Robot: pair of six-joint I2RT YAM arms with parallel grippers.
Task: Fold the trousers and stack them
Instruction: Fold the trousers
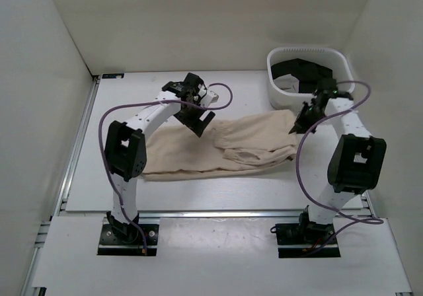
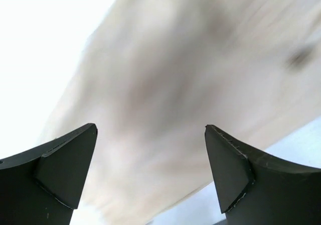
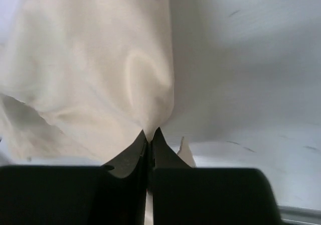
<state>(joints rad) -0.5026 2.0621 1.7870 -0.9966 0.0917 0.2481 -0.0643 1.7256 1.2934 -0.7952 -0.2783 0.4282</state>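
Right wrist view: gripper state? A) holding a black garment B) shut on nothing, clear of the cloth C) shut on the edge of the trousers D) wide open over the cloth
C: the right gripper has its jaws pressed together, and the beige cloth of the trousers runs down into a pinch at their tips.

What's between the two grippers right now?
Only the trousers: in the top view their cloth runs from under the open left gripper to the right gripper, shut on its edge.

White table (image 1: 198,193), beige trousers (image 1: 218,152) across it, white basket (image 1: 281,95) far right
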